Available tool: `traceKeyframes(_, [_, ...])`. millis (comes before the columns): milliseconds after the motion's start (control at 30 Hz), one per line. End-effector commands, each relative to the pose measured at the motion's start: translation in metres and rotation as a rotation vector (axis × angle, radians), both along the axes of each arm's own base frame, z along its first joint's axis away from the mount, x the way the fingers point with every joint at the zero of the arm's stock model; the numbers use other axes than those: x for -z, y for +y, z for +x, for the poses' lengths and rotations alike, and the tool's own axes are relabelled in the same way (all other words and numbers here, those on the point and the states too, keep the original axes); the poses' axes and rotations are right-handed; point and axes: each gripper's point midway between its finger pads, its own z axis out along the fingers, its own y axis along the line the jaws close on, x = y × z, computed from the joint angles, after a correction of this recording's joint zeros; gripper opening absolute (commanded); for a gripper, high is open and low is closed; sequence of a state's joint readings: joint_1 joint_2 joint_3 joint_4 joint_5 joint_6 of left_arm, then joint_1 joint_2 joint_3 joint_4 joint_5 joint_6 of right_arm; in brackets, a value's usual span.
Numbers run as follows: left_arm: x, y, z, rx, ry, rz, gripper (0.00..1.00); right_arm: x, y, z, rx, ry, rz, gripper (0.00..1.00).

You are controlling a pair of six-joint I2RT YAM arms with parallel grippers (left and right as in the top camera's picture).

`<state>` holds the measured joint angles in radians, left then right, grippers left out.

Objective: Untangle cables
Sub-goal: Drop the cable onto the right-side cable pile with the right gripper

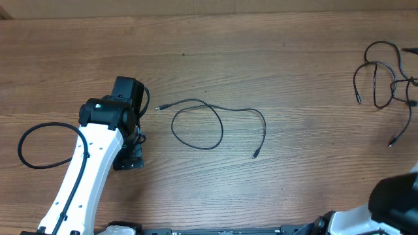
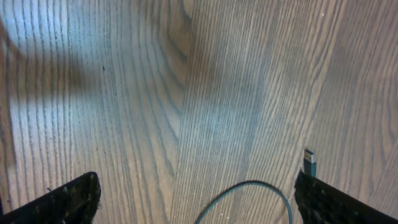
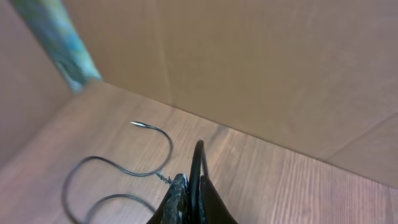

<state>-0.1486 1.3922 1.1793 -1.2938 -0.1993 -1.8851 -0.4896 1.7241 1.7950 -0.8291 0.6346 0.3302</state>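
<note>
Wood-grain table (image 1: 261, 46) fills the overhead view. In the right wrist view it is bordered by a plain brown wall (image 3: 267, 68) and a blurred teal post (image 3: 59, 40).

Two groups of cables are seen, well apart.

1. The single cable (image 1: 198, 100) is laid near the table centre. It is thin and black, with one round loop and a long open arc. A small plug is fitted at each end. One plug tip (image 2: 309, 163) is seen lying just beside the right finger of the left gripper (image 1: 127, 91).
2. The cable bundle (image 1: 374, 81) is located at the far right edge of the table. Several thin black strands are crossed over one another, and loose ends with plug tips are spread toward the near side.

The left gripper is held wide, with its fingers (image 2: 74, 199) set far apart and nothing gripped between them. A thicker black arm wire (image 1: 26, 140) is looped beside the left arm.

The right gripper (image 3: 189, 186) is closed tightly on a strand of the cable bundle. A short black loop is pushed up between its fingers.
</note>
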Motion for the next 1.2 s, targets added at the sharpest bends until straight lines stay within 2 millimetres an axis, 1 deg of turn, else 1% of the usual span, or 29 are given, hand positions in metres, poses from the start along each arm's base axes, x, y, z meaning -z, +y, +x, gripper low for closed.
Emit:
traceKeyframes(0, [-0.009,0.004,0.002,0.002,-0.031,0.013,1.00,0.020,-0.022,0.002,0.022,0.035,0.021,0.04])
traceKeyframes(233, [-0.009,0.004,0.002,0.002,-0.032,0.014,0.99,0.079,-0.039,0.014,-0.009,0.087,0.142,0.04])
traceKeyframes(367, [-0.009,0.004,0.002,0.002,-0.031,0.013,1.00,0.106,-0.040,0.020,-0.032,0.112,0.200,0.04])
traceKeyframes(433, [-0.009,0.004,0.002,0.002,-0.032,0.013,1.00,0.116,-0.037,0.023,-0.045,0.118,0.223,0.05])
traceKeyframes(500, [-0.009,0.004,0.002,0.002,-0.032,0.013,1.00,0.122,-0.033,0.028,-0.072,0.111,0.252,0.21])
traceKeyframes(533, [-0.009,0.004,0.002,0.002,-0.031,0.013,1.00,0.125,-0.030,0.032,-0.093,0.102,0.272,0.41])
traceKeyframes(567, [-0.009,0.004,0.002,0.002,-0.031,0.013,1.00,0.126,-0.029,0.033,-0.100,0.098,0.280,0.56])
traceKeyframes(600, [-0.009,0.004,0.002,0.002,-0.031,0.013,1.00,0.126,-0.027,0.035,-0.108,0.094,0.286,0.69])
traceKeyframes(667, [-0.009,0.004,0.002,0.002,-0.032,0.013,1.00,0.127,-0.026,0.036,-0.117,0.091,0.297,0.86])
traceKeyframes(733, [-0.009,0.004,0.002,0.002,-0.031,0.013,1.00,0.129,-0.023,0.037,-0.129,0.090,0.311,0.96])
traceKeyframes(767, [-0.009,0.004,0.002,0.002,-0.032,0.013,1.00,0.130,-0.022,0.037,-0.133,0.089,0.318,0.99])
traceKeyframes(800, [-0.009,0.004,0.002,0.002,-0.032,0.013,1.00,0.130,-0.021,0.037,-0.136,0.089,0.322,1.00])
traceKeyframes(900, [-0.009,0.004,0.002,0.002,-0.031,0.013,1.00,0.132,-0.016,0.040,-0.159,0.080,0.344,1.00])
traceKeyframes(1000, [-0.009,0.004,0.002,0.002,-0.032,0.013,1.00,0.135,-0.008,0.047,-0.206,0.060,0.385,1.00])
traceKeyframes(1067, [-0.009,0.004,0.002,0.002,-0.031,0.014,1.00,0.136,0.002,0.055,-0.257,0.033,0.428,1.00])
traceKeyframes(1133, [-0.009,0.004,0.002,0.002,-0.032,0.013,1.00,0.137,0.015,0.064,-0.338,0.005,0.478,1.00])
traceKeyframes(1167, [-0.009,0.004,0.002,0.002,-0.031,0.013,1.00,0.137,0.026,0.072,-0.413,-0.008,0.511,1.00])
